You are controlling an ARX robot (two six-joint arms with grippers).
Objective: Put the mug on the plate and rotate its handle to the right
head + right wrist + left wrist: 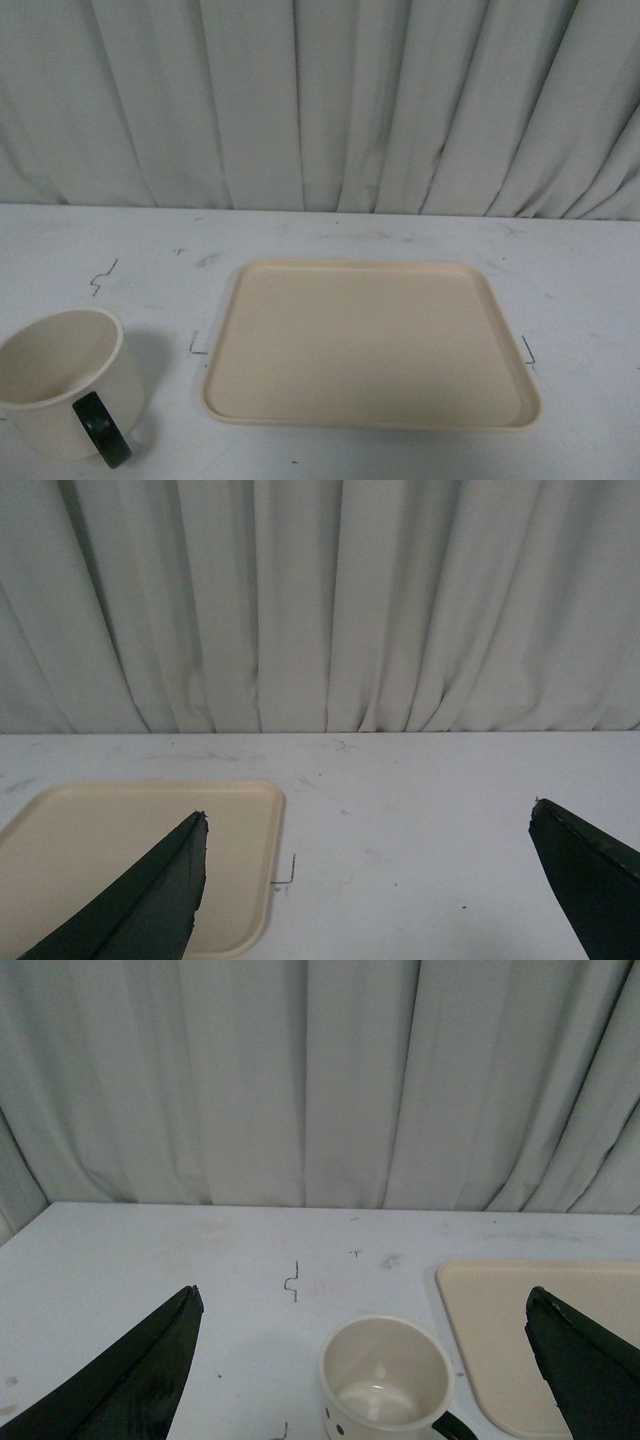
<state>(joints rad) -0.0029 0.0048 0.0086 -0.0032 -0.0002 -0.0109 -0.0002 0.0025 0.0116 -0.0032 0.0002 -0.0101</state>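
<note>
While a pale pleated curtain (320,100) fills the background, the white, scuffed table (420,235) stretches across the front view and carries both task things. On it the plate (370,345), a flat beige rectangular tray with rounded corners and a low rim, lies a little right of centre with its whole surface bare. To its left, near the table's front edge and clear of the rim, the mug (60,390) stands upright on the table with its mouth open and its cream inside showing. Its black loop handle (103,430) sticks out from the near side, angled slightly toward the plate. In the left wrist view, black spots of print show low on the mug's side.

The left claw (362,1295) is spread wide. Its two dark fingers (140,1380) stand far apart at the sides of its view, and the mug appears between them, touching neither. The right claw (367,810) is likewise spread wide, with one finger overlapping the plate's corner in its view and bare table between the two.

Small dark bracket marks (195,345) sit on the table just beside the plate's left and right edges, and a thin zigzag mark (103,277) lies beyond the mug.
</note>
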